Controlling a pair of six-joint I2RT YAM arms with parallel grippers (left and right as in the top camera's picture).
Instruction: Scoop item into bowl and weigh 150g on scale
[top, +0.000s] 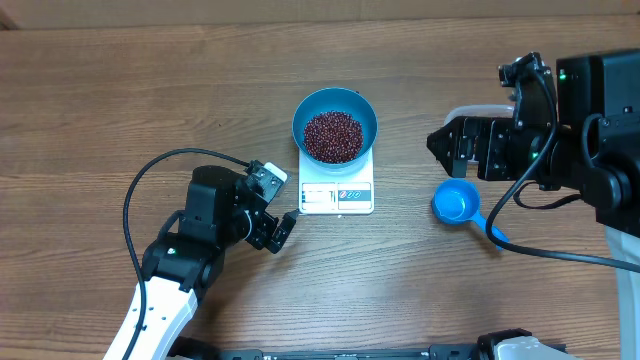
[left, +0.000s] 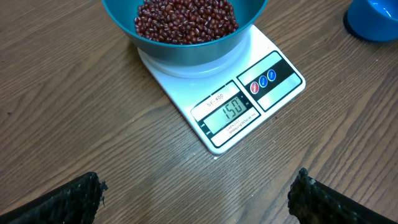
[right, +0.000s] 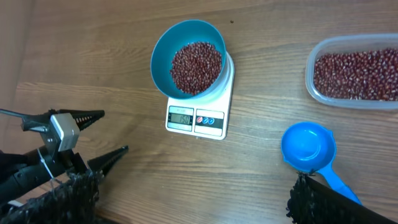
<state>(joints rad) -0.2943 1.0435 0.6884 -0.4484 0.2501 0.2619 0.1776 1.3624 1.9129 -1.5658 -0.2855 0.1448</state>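
Overall: weighing setup on a wood-grain tabletop (top: 120, 90); both arms stand off from the load.
Scale: white square scale (top: 337, 195) at mid-tabletop, flat, with its display strip on the edge that faces the left arm.
Display: the display (left: 231, 111) reads 150 in the left wrist view; beside it sit one red and two blue round markings (left: 263, 81).
Bowl: bright blue round bowl (top: 366, 118), upright on the scale platform, overhanging the edge opposite the display.
Beans: dark red beans (top: 333, 136) form a loose heap in the bottom of the bowl, with blue wall showing all round them.
Scoop: small blue handled scoop (top: 455, 204) lies on the tabletop on the right arm's side of the scale, apart from it, cup mouth up and blue inside showing.
Tub: clear plastic tub (right: 311, 74), seen in the right wrist view, sits beyond the scoop and holds a layer of the same beans.
Left end effector: left end effector (left: 199, 199) has its fingers spread wide with only bare tabletop between them; it sits near the display edge, not touching the scale.
Right end effector: right end effector (right: 196, 202) has its fingers spread wide, pinching nothing; it is over the tabletop near the scoop.
Contact: the scoop handle runs up to one right finger in the wrist view, overlap only; they are not touching.
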